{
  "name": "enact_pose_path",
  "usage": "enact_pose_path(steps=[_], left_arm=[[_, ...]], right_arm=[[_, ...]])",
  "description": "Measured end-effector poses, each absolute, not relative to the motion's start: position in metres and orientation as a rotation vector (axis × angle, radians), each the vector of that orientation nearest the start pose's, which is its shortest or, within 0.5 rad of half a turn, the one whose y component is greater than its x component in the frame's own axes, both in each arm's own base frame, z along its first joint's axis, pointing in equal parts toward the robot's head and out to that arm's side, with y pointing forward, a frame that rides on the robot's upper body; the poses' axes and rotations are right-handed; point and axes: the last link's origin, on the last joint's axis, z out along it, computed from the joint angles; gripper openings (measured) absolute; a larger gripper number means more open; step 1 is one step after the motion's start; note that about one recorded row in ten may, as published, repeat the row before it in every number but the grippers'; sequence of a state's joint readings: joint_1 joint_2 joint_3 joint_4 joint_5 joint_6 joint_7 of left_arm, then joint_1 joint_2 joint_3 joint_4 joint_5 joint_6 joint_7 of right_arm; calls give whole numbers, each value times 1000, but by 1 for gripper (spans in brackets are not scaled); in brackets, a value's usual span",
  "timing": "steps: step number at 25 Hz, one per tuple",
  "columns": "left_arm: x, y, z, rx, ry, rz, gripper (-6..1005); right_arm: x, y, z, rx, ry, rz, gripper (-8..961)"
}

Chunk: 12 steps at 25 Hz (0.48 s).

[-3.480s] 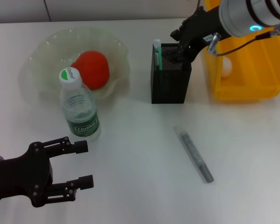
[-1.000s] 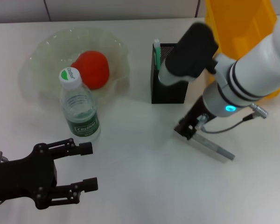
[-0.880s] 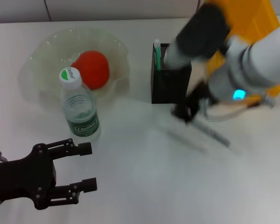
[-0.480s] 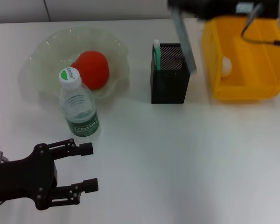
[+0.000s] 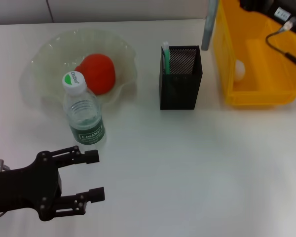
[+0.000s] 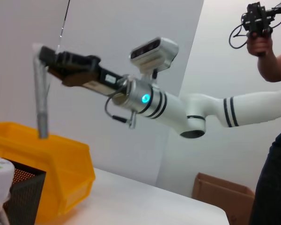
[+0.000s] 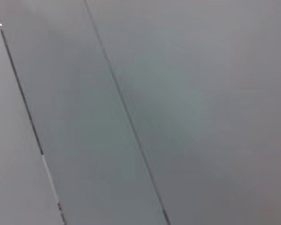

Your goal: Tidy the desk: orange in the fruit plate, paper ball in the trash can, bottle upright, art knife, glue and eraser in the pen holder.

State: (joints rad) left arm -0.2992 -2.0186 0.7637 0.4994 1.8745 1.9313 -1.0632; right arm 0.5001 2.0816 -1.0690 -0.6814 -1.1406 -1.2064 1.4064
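The right gripper (image 6: 49,58) has its jaws clamped on the knife's (image 5: 209,22) top end, hanging near the holder (image 5: 181,76); stiff, light, slim, it may swing. Left gripper (image 5: 86,175) parked, jaws apart

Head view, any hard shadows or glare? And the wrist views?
Head view: even light, soft shadows by pen holder and bottle, glints on the fruit plate, left tool parked near. Left wrist view: right tool, gripping the art knife, dark against a pale wall. Right wrist view: grey panels, no glare.
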Motion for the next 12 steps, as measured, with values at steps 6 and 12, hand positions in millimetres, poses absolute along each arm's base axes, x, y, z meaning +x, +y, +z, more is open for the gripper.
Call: enact_pose_path(steps=[6, 12], left_arm=[[-296, 219, 6, -2833, -477, -1078, 766], [-295, 218, 8, -2830, -473, -1102, 766]], right_arm=[[212, 394, 4, -2203, 706, 1158, 139], [210, 393, 4, -2212, 675, 1158, 325]])
